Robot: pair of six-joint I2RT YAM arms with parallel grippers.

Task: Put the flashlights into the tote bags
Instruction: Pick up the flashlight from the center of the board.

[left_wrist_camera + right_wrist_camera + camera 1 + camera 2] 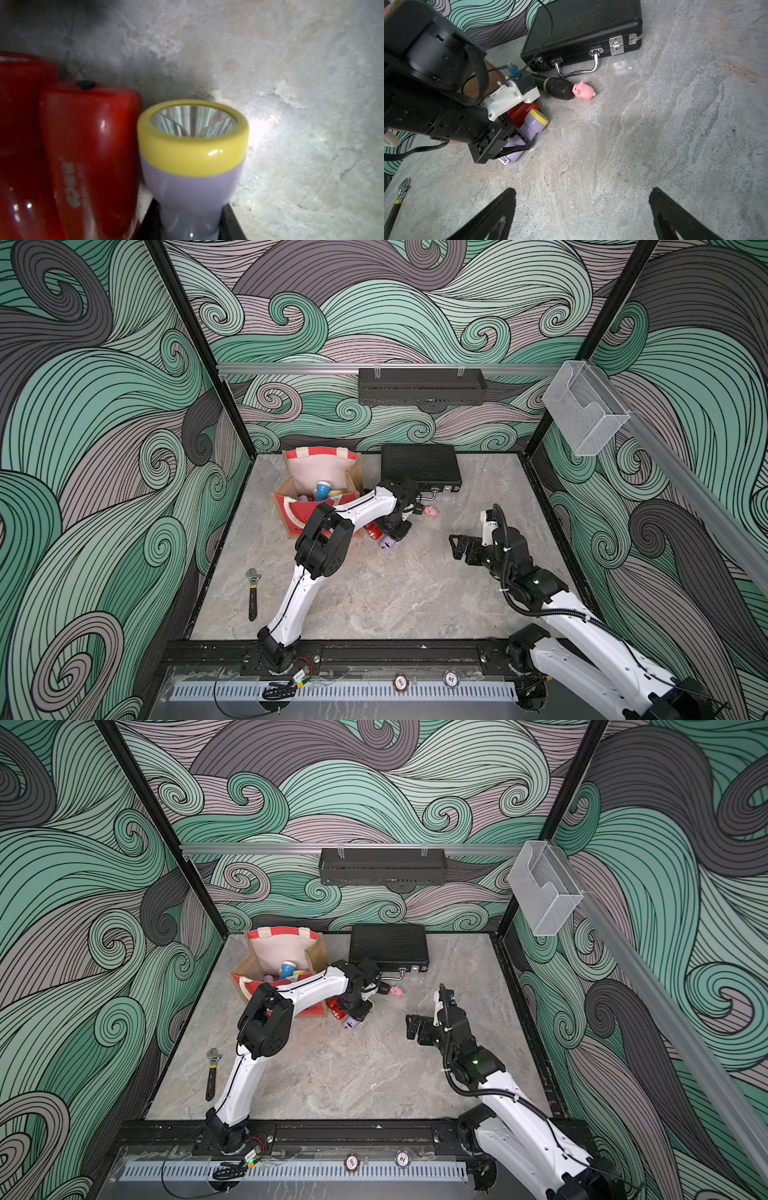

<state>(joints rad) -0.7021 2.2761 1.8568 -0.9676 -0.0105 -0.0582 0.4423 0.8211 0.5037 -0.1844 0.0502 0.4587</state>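
A lilac flashlight (191, 187) with a yellow head is sitting in the black left gripper (519, 142); glossy red flashlights (89, 145) are lying just beside it, on a marbled grey-beige desk (395, 593).

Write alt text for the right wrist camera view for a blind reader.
The left gripper is shut on a lilac flashlight lying on the table beside a red flashlight. Beyond them sit a black case and a pink pig; the right gripper hangs open, empty.

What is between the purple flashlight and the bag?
The red flashlights lie between the lilac flashlight, gripped by the left gripper, and the tote bag. It must be lifted over them.
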